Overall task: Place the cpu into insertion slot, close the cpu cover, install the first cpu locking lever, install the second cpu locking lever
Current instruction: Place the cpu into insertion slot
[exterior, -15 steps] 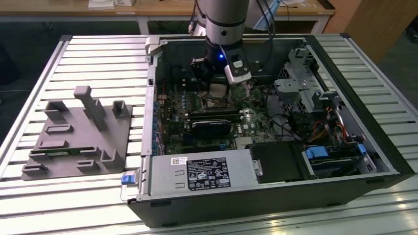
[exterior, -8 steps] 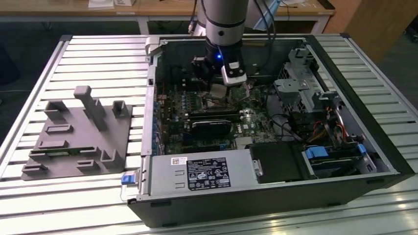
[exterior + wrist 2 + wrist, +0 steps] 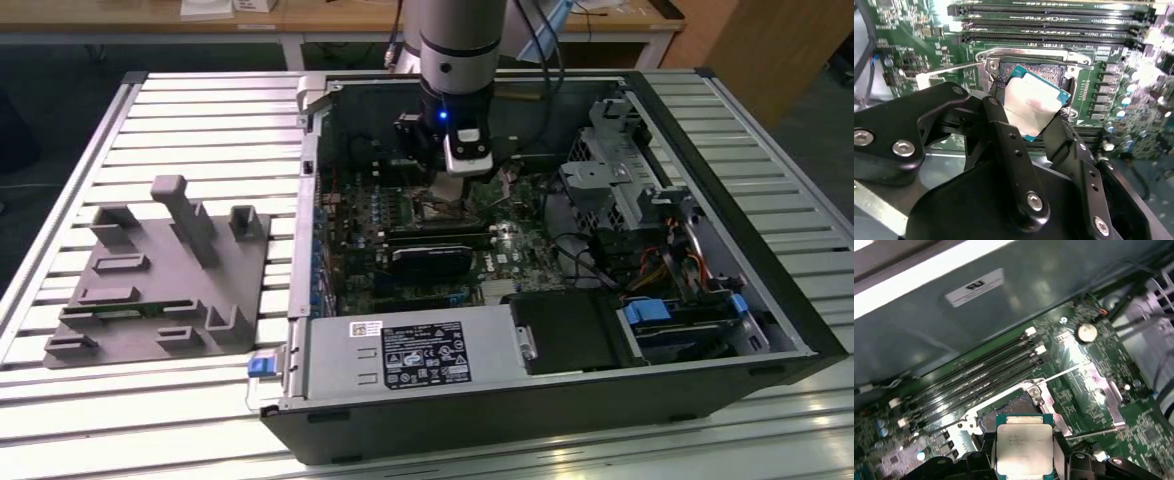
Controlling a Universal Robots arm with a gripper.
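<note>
Arm comes straight down from the upper middle of the exterior view into the open computer case, with its wrist vertical over the green board. Its gripper is clamped on the cpu, a black finger on each of two opposite edges, holding it just over the insertion slot. In the first wrist view the chip hides the slot's near side, and the cpu cover lies swung open beside it. Whether chip and socket touch cannot be told.
</note>
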